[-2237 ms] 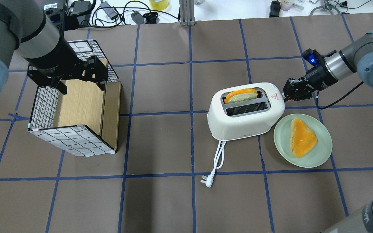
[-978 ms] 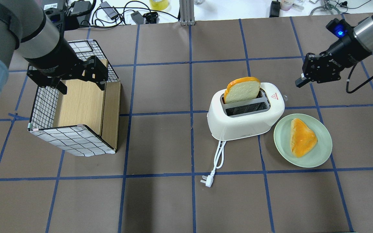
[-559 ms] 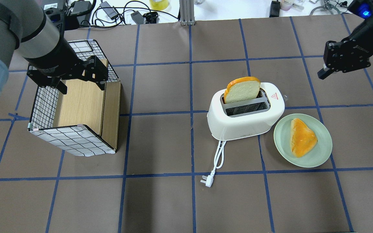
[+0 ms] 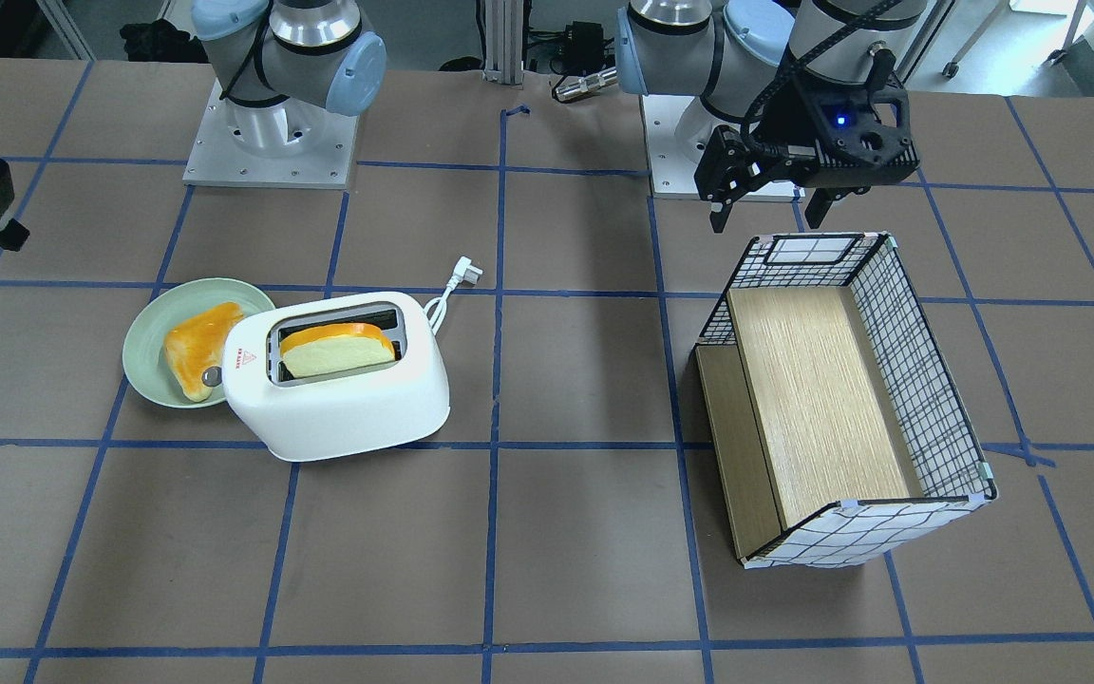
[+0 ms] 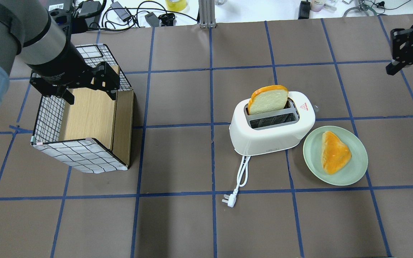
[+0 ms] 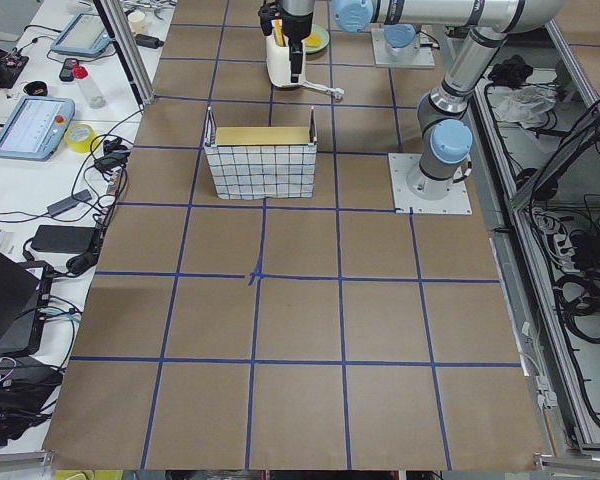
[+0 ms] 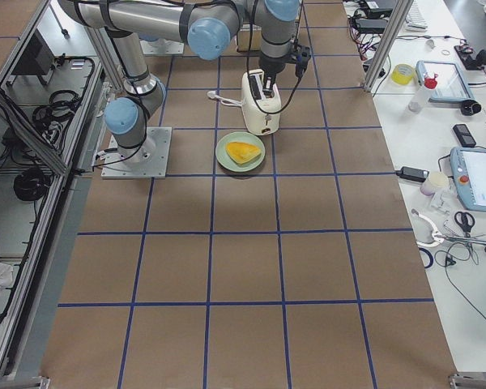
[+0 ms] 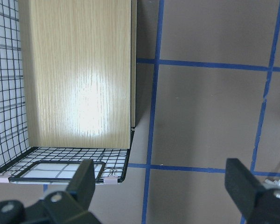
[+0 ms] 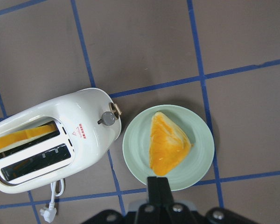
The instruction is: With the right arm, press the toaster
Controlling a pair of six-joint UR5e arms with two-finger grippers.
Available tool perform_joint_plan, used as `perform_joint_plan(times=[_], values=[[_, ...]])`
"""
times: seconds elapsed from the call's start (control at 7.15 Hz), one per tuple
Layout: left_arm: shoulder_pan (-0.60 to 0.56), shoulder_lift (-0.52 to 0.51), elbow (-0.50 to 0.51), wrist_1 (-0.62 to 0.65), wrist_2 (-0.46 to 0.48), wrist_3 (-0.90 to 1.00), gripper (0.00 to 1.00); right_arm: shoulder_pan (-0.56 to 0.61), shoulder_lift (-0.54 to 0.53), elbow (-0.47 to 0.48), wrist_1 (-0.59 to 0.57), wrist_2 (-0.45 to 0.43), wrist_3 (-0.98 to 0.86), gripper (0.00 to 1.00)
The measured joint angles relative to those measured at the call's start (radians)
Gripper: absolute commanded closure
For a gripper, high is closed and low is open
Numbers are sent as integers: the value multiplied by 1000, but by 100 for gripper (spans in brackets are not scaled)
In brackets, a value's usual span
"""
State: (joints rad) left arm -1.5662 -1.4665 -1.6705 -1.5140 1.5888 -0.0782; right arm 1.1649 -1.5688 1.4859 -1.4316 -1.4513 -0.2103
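The right gripper hangs high above the desk, about midway between its near and far edges, well apart from the toaster. In its own wrist view the two fingers sit pressed together as one black bar, so we read it as closed with nothing between them. That camera looks straight down on the toaster's end and on the plate.

The toaster stands on the desk, right of centre in the overhead view, with its long side turned slightly askew to the blue grid lines. Its grey knob faces the robot's right side. A slice of bread with an orange crust stands upright in the slot farther from the robot, and its upper part sticks out above the top. The white cord runs from the near side to a plug lying flat on the desk.

The pale green plate sits right up against the knob end; we cannot tell whether the two touch. An orange-topped piece of bread lies on it.

The left gripper is spread wide with nothing in it, above the near end of a wire basket with a wooden board inside.
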Motion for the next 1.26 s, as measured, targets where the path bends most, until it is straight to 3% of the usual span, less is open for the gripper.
perform_joint_plan(times=[0.14, 0.7, 1.26], values=[[0, 0, 0, 0, 0, 0, 0, 5, -2, -13, -2, -35, 2, 2], [0, 0, 0, 0, -1, 0, 0, 135, -1, -42, -37, -144, 86, 0], [0, 0, 0, 0, 0, 0, 0, 288, 7, -44, -76, -152, 327, 0]])
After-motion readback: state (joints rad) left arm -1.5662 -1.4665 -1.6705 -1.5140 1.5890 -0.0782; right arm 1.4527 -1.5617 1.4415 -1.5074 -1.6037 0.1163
